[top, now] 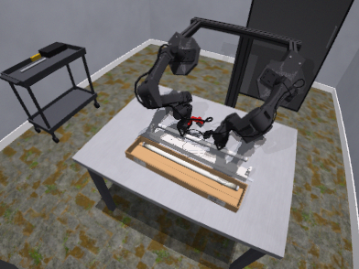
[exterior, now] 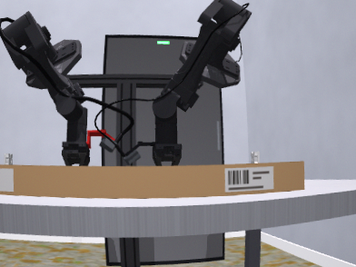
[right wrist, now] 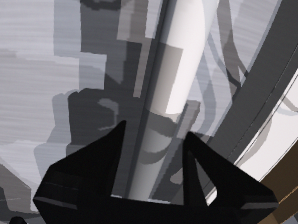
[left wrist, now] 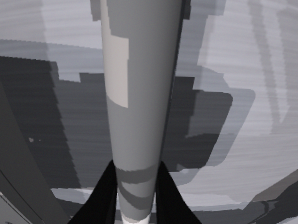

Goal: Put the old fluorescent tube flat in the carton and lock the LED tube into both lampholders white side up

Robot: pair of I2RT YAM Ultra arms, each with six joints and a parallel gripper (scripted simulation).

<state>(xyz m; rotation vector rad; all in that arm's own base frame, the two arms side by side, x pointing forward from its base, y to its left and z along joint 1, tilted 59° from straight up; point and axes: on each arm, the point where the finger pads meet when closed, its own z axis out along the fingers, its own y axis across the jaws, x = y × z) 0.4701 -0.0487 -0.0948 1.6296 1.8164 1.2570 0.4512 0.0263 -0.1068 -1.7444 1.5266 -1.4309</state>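
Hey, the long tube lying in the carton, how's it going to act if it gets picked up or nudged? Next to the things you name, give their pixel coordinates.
The tube (top: 189,165) looks round, so a nudge would probably roll it until a wall of the carton (top: 242,199) (exterior: 159,182) (right wrist: 285,192) stopped it. It's long and straight, so likely stiff, but could tip if gripped near one end.
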